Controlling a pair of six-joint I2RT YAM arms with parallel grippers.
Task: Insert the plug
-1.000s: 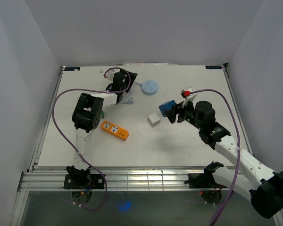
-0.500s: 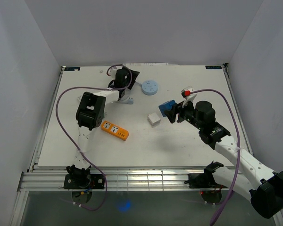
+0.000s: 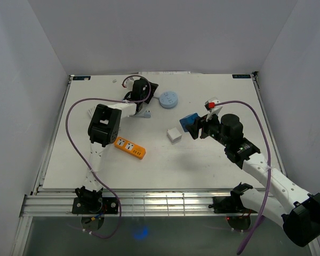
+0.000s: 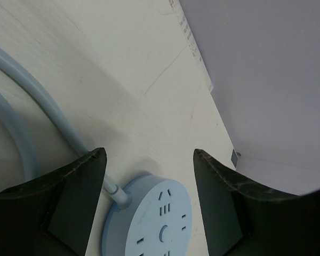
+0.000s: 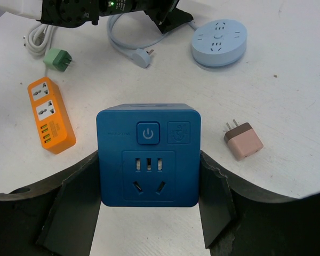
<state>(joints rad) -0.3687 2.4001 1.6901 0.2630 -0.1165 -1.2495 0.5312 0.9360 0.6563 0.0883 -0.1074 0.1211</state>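
My right gripper (image 5: 148, 160) is shut on a dark blue cube socket (image 5: 148, 154), held above the table with its socket face toward the wrist camera; from above the cube (image 3: 189, 122) shows right of centre. At the back of the table my left gripper (image 4: 148, 160) stands open with nothing between its fingers. It hovers just short of a pale blue round socket (image 4: 149, 218), whose cable (image 4: 48, 114) runs past the left finger. The cable's plug (image 5: 143, 57) lies free on the table. A pink two-pin plug adapter (image 5: 244, 141) lies left of the cube.
An orange power strip (image 3: 130, 148) lies left of centre, with a green plug (image 5: 58, 60) and a white cable (image 5: 34, 38) behind it. The round socket (image 3: 169, 99) sits near the back wall. Side walls enclose the table (image 3: 165, 165).
My left gripper has moved toward the back and right, closer to the round socket, and its jaws have narrowed a little. The right arm and the cube have not moved.
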